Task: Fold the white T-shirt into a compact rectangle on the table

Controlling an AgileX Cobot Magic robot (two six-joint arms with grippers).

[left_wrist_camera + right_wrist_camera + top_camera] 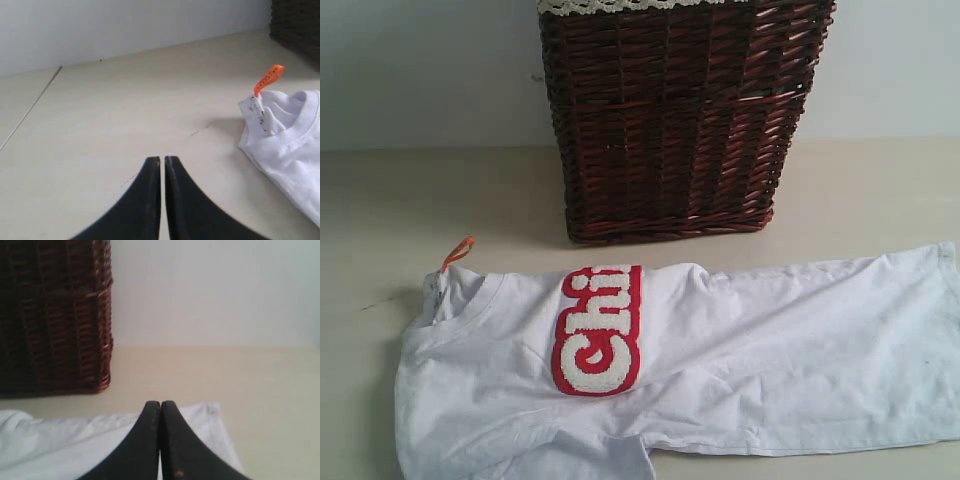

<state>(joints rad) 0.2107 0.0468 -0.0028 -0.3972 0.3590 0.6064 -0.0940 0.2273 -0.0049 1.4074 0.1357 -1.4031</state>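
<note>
Shows the white T-shirt (pixel 720 350) spread wrinkled on the table (pixel 420 200) just in front of the dark wicker basket (pixel 670 120); puts its collar and orange tag (pixel 458 252) left of the basket in the exterior view, its hem out past the right; finds the left gripper (pixel 162 160) pinched together over bare table near the collar; finds the right gripper (pixel 160 404) likewise tip to tip at the hem, no cloth between them.
</note>
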